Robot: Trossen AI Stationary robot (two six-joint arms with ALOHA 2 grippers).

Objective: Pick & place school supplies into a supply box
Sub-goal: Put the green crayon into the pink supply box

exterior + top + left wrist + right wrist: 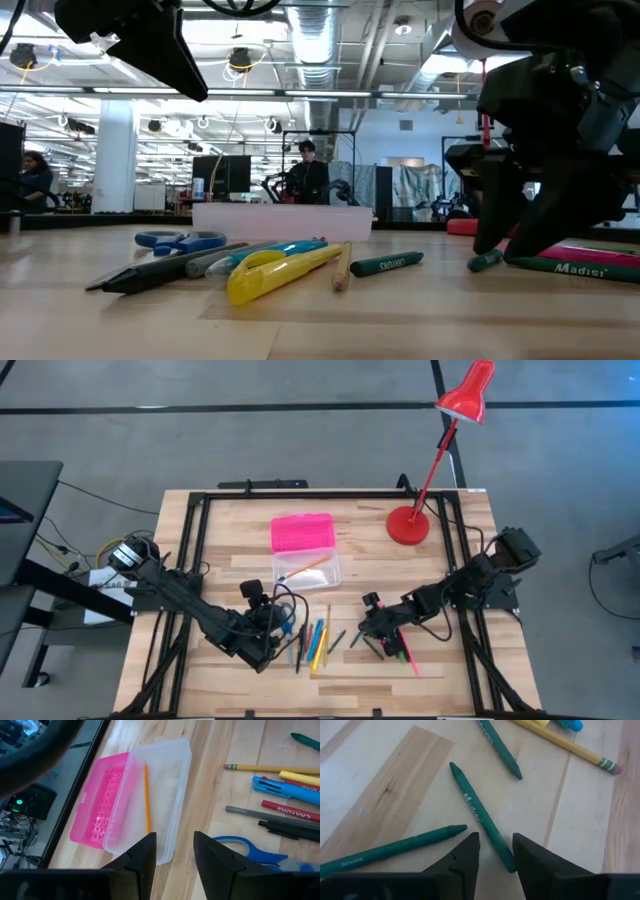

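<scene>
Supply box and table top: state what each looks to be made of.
Supply box: plastic, by its look. The base is clear and glossy, so the wood and the orange pencil inside show through; the lid is translucent bright pink with moulded ribs.

Table top: light wood, probably butcher-block, with visible grain and joined strips; matte to satin finish.

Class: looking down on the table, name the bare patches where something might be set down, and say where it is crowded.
Bare wood lies between the pink lid and the red lamp base, and along the table's near edge. It is crowded around the loose pens, between the left gripper and right gripper.
</scene>
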